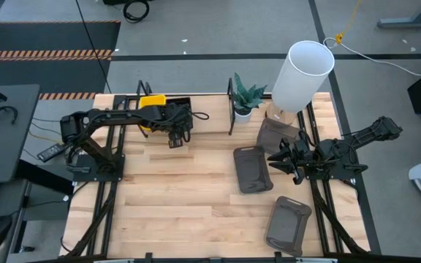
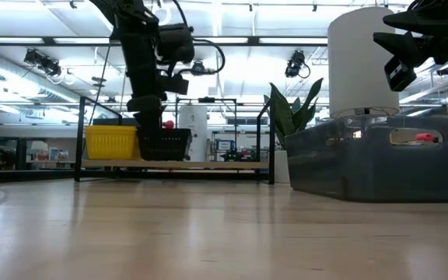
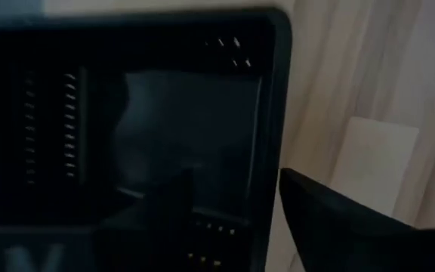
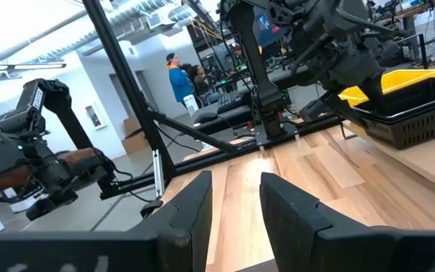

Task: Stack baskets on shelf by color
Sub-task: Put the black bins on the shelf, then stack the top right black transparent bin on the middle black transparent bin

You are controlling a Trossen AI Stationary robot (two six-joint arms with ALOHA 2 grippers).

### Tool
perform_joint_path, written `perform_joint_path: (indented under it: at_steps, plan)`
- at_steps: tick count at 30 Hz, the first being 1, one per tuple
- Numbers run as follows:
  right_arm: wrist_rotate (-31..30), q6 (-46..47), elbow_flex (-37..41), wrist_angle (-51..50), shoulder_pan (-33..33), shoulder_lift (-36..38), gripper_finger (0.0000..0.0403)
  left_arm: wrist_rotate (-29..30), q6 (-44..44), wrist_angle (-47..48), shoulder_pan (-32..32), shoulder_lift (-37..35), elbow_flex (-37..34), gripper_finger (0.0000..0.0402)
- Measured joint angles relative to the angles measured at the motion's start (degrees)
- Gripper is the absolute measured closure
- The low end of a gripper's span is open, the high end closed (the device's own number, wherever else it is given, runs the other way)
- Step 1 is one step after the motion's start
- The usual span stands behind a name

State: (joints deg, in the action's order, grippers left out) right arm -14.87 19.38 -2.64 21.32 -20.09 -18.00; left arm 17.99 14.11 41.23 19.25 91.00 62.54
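Black basket (image 2: pixel 164 145) is the one I'm dealing with right now. My left hand (image 1: pixel 175 133) is up at the shelf (image 2: pixel 177 164), at the basket's rim, one finger inside and one outside in the wrist view, so I'd say it's letting go of the rim. The basket sits on the shelf board right beside the yellow baskets (image 2: pixel 111 142), touching or nearly so. I can't tell how many are in each stack from here.

My right hand (image 1: pixel 285 162) hovers over the desk (image 1: pixel 181 197) on the other side, fingers parted with a gap between them, grasping nothing. It hangs among the three dark grey baskets (image 1: pixel 252 169), which are lying loose on the desk: one next to the right hand, one nearer the lamp shade (image 1: pixel 302 76), and one toward the front edge.

So my read: yellow and black are pretty much sorted, and I'm on the placing step for black. Next move should be lifting off without dragging the basket off the shelf. Then the greys need picking up one at a time.
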Motion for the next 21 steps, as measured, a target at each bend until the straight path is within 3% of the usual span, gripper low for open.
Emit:
perform_joint_path:
  at_steps: [8,16,21]
  plan:
    - [0.0,-0.02,-0.01,0.0,-0.01,0.02,0.0284,3.28,-1.18,-1.23,-4.29,-4.76,0.0,0.018]
    - [0.0,0.0,0.01,0.02,0.01,0.0,0.0284,-3.79,-7.41,-0.74,-14.01,-9.75,0.0,0.0203]
    - [0.0,-0.01,0.01,0.01,-0.01,0.0,0.0284,-3.85,-7.66,-11.23,-21.9,-16.75,-4.67,0.0226]
